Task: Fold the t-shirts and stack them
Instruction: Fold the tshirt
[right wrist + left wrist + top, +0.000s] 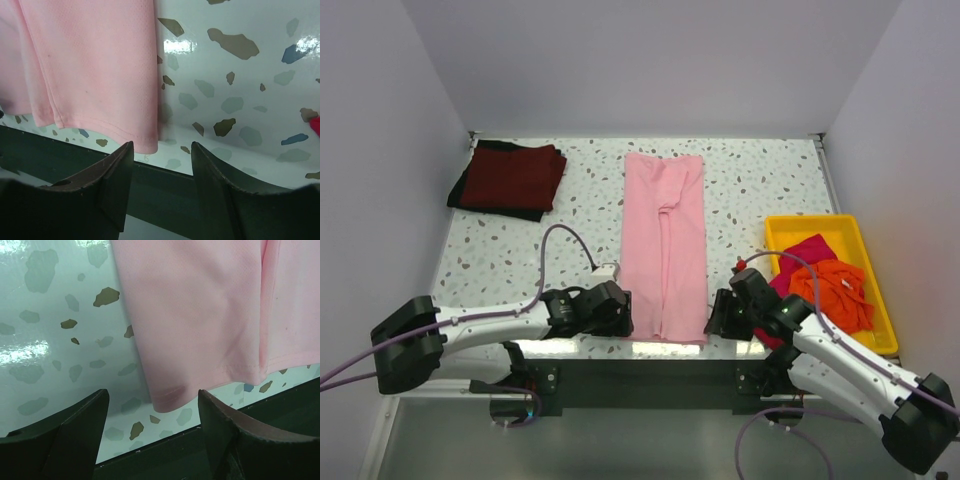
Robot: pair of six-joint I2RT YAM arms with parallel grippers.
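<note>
Top view, 12 o'clock = far side from the arm bases.

We have the pink tee [665, 245] flat on the table [510, 262]. It's folded into a long narrow strip running 12 to 6 down the middle, hem close to the near edge.

Left end effector [620, 312] sits low at the strip's 7 o'clock corner, and right end effector [717, 313] at its 5 o'clock corner. Each points inward at the hem.

Both are released:
- Left wrist view: fingers [80, 432] spread wide, hem corner lying in line with the gap, nothing pinched.
- Right wrist view: same picture, fingers [107, 180] apart, the other hem corner just ahead of the gap.
- We cannot tell whether any fingertip touches the cloth.

The maroon tee [512, 175] is folded at 10 o'clock, in the far-left corner. It lies on the black tee [461, 193], which shows only as a dark rim around its edges.

The yellow tray [795, 232] sits at 4 o'clock by the right edge:
- The magenta tee [808, 252] is crumpled toward the tray's 9 o'clock side.
- The orange tee [837, 292] is bunched partly over it, from tray centre to 6 o'clock.
- Neither is folded.

In the top view the right arm crosses the tray's near-left corner.
</note>
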